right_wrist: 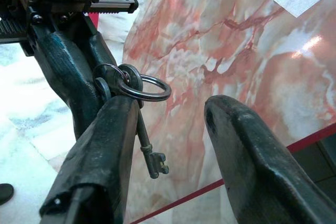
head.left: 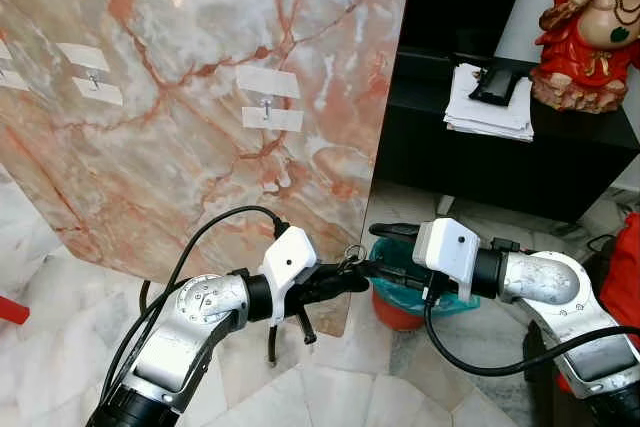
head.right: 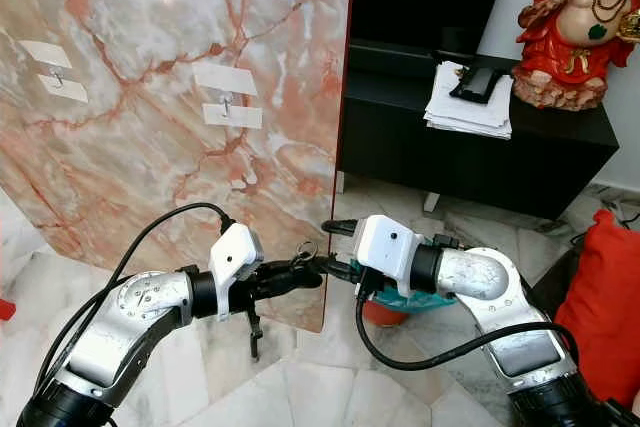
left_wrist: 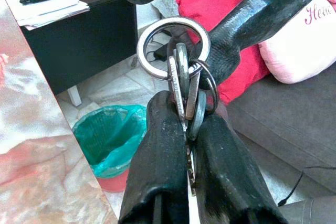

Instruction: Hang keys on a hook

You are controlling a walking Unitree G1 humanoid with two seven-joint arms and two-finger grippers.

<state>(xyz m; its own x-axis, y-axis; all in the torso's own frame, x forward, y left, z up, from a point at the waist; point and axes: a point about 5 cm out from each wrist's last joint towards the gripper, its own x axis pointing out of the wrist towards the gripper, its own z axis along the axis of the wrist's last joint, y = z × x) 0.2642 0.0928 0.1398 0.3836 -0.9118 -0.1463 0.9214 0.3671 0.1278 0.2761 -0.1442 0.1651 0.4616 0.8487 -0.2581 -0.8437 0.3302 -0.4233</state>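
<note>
While the left gripper pinches the keys low before the marble slab, ring outward, the right gripper spreads its jaws around them, seemingly for a handover toward the hook.

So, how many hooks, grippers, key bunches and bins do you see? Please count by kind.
Hooks on the marble slab: 3
Grippers: 2, left gripper, right gripper
Key bunch: 1
Green-lined bin: 1
Total: 7
</note>
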